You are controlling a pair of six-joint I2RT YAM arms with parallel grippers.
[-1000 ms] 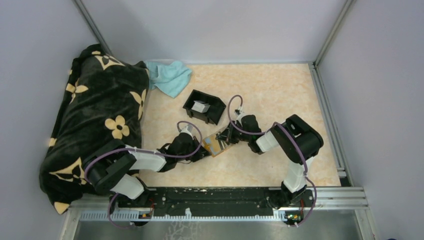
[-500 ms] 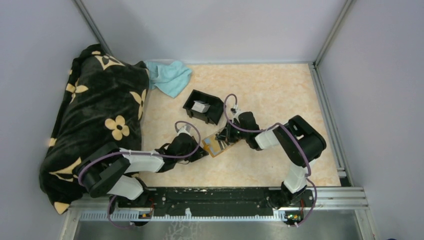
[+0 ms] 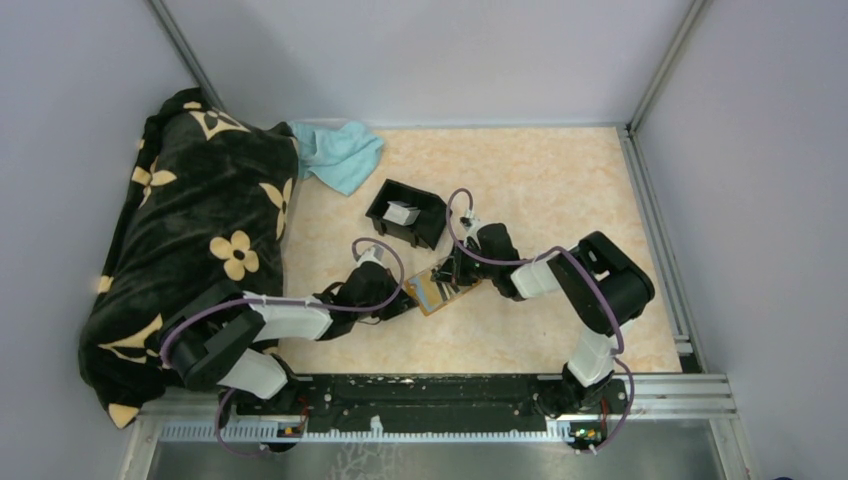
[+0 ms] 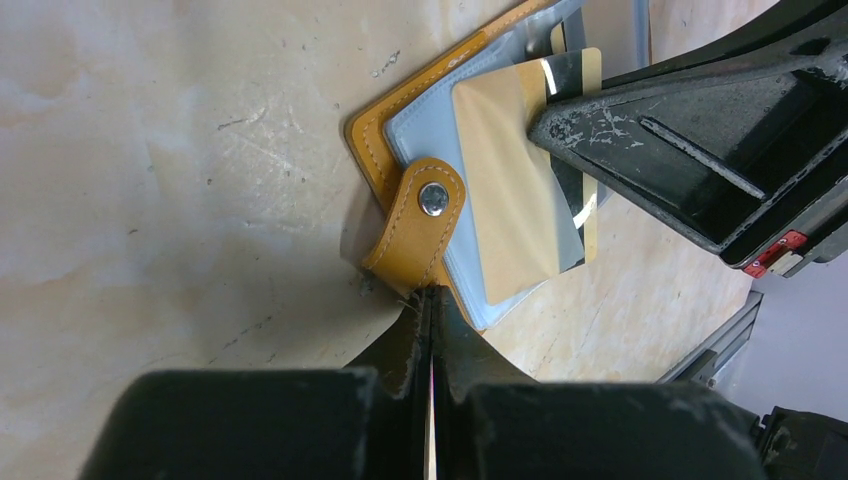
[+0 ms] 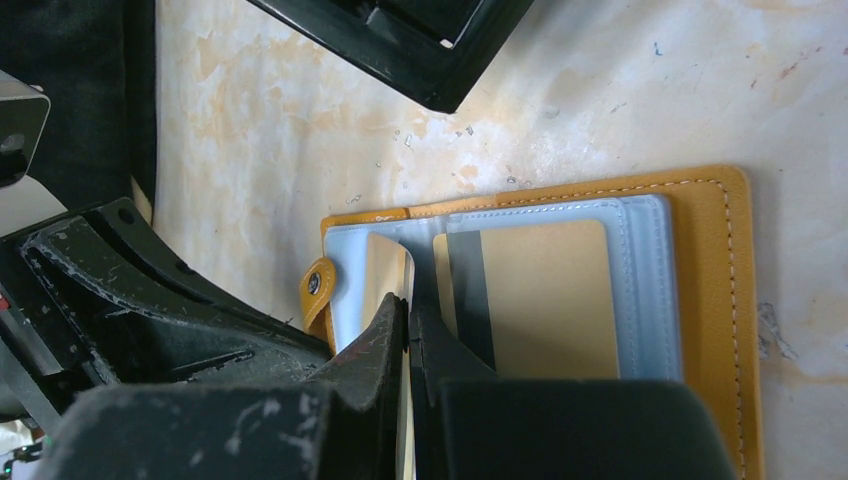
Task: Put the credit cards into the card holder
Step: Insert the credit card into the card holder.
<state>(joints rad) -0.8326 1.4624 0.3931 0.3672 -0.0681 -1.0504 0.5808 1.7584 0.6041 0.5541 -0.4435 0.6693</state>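
Barely anything has changed over the last second. The right arm's elbow has swung a little outward, the left arm has shifted slightly, and the card holder (image 3: pixel 434 289) lies open in the same spot on the counter (image 3: pixel 540 190), between the two wrists. The left end effector (image 4: pixel 429 297) has its fingers together, tips against the end of the closure tab (image 4: pixel 420 225) — likely steadying the holder. The right end effector (image 5: pixel 408 308) is also closed, tips at the edge of a tan credit card (image 4: pixel 510 200) lying slanted across the clear sleeves. Whether it pinches or only pushes that card, I cannot tell. A striped card (image 5: pixel 540 300) appears to sit in a sleeve already. Insertion looks under way but unfinished — another pale card (image 3: pixel 402 213) waits in the black tray (image 3: pixel 425 236).
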